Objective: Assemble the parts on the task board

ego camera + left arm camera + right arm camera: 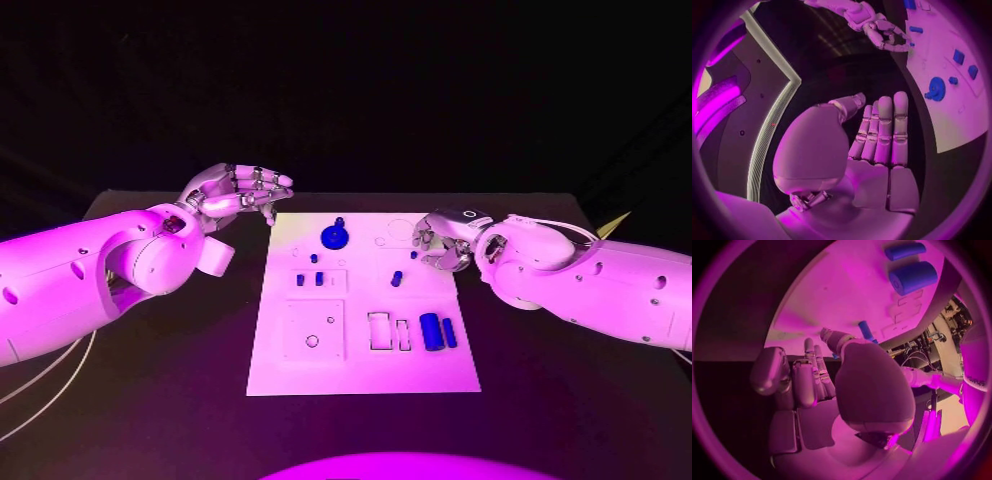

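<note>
The right hand (pixel 441 243) curls its fingers (pixel 812 374) down over the far right part of the task board (pixel 361 370), tips close to a small blue peg (pixel 867 331); whether they grip anything cannot be told. The left hand (pixel 235 191) hovers off the board's far left corner, its fingers (pixel 883 131) loosely bent and side by side, holding nothing. On the board, a blue round gear (pixel 335 236) sits near the far edge, and two blue cylinders (pixel 438 330) lie toward the near right.
</note>
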